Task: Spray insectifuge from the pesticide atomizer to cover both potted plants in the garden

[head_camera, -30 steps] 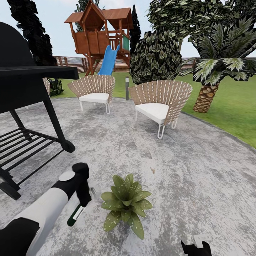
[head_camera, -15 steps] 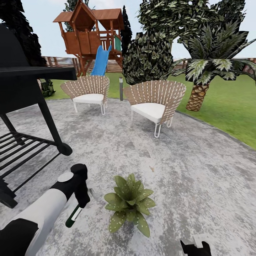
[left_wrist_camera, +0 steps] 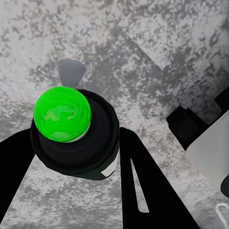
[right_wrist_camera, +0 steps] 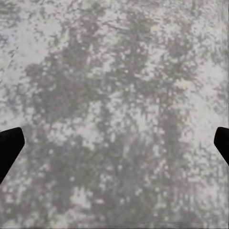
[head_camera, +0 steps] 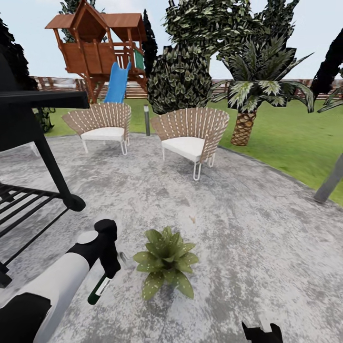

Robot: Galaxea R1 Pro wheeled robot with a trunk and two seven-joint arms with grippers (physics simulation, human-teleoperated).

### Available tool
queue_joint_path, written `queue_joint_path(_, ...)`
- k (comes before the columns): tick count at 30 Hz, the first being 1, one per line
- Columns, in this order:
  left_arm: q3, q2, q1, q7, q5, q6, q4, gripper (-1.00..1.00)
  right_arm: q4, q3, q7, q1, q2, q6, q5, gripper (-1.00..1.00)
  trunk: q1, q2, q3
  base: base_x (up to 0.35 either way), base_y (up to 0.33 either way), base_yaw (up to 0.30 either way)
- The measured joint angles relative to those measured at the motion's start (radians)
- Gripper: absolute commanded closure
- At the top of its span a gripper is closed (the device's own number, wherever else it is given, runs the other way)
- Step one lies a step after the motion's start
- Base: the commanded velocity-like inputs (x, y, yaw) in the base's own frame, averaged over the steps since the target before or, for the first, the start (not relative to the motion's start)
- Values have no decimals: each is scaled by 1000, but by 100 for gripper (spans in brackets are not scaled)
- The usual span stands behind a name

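The left hand (head_camera: 108, 272) is closed around the slim dark green pesticide atomizer with a white label (head_camera: 99, 289), which hangs down from it at a tilt, its lower end over the grey mottled paved patio (head_camera: 247, 238). In the left wrist view the bottle (left_wrist_camera: 71, 133) sits clamped between the two black fingers (left_wrist_camera: 143, 191), showing a bright green round end toward the camera. The rosette of pointed green leaves (head_camera: 165, 259) stands on the patio just beside the bottle, on the side away from the black barbecue stand (head_camera: 33, 143); its pot is hidden under the leaves.

The step in hand looks like spraying this plant. To do it well, the nozzle should be turned toward the rosette and swept over all its leaves, keeping the grip firm so the bottle does not slip.

The right hand (head_camera: 261, 332) hangs low, well apart from the plant; in its wrist view the fingertips (right_wrist_camera: 9, 145) stand wide apart with nothing between them.
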Motion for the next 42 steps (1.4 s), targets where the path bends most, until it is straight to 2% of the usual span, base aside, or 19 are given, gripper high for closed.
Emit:
queue_joint_path(5, 1, -1, 0, 0, 0, 2, 2, 100, 0, 0, 1, 0, 0, 0, 1, -100, -1, 0, 0, 28, 168, -34)
queue_joint_path(15, -1, -1, 0, 0, 1, 2, 3, 100, 0, 0, 1, 0, 0, 0, 1, -100, -1, 0, 4, 109, 209, -263)
queue_joint_path(21, -6, -3, -1, 0, -6, -1, -10, 100, 0, 0, 1, 0, 0, 0, 2, -100, -1, 0, 6, 33, 26, -144)
queue_joint_path(25, -10, -25, -18, -1, -10, -1, -14, 100, 0, 0, 1, 0, 0, 0, 2, -100, -1, 0, 6, 1, 1, -6)
queue_joint_path(27, -7, -28, -50, -4, -10, 0, -14, 100, 0, 0, 1, 0, 0, 0, 3, -100, -1, 0, 6, 0, 0, 0)
queue_joint_path(29, -9, -28, -57, -4, -9, -3, -13, 100, 0, 0, 1, 0, 0, 0, 3, -100, -1, 0, 6, 0, 0, 0)
queue_joint_path(34, -9, -3, -47, -3, -11, -9, 0, 100, 0, 0, 1, 0, 0, 0, 3, -100, -1, 0, 6, 0, 0, 0)
queue_joint_path(35, -11, 20, -31, -3, -9, -11, 3, 100, 0, 0, 1, 0, 0, 0, 4, -100, 0, 0, 6, 0, 0, 0)
queue_joint_path(37, -11, 35, 14, -3, -8, -38, 4, 100, 0, 0, 1, 0, 0, 0, 5, -100, 0, 0, 6, 0, 0, 0)
queue_joint_path(40, -1, 34, 34, -2, 0, -85, 4, 100, 0, 0, 1, 0, 0, 0, 5, -100, -1, 0, 6, 0, 0, 0)
queue_joint_path(41, 20, 26, 38, -1, 5, -92, 2, 100, 0, 0, 1, 0, 0, 0, 5, -100, -1, 0, 6, 0, 0, 0)
queue_joint_path(42, 23, 26, 38, 1, 5, -93, 1, 100, 0, 0, 1, 0, 0, 0, 5, -100, -1, 0, 6, 0, 0, 0)
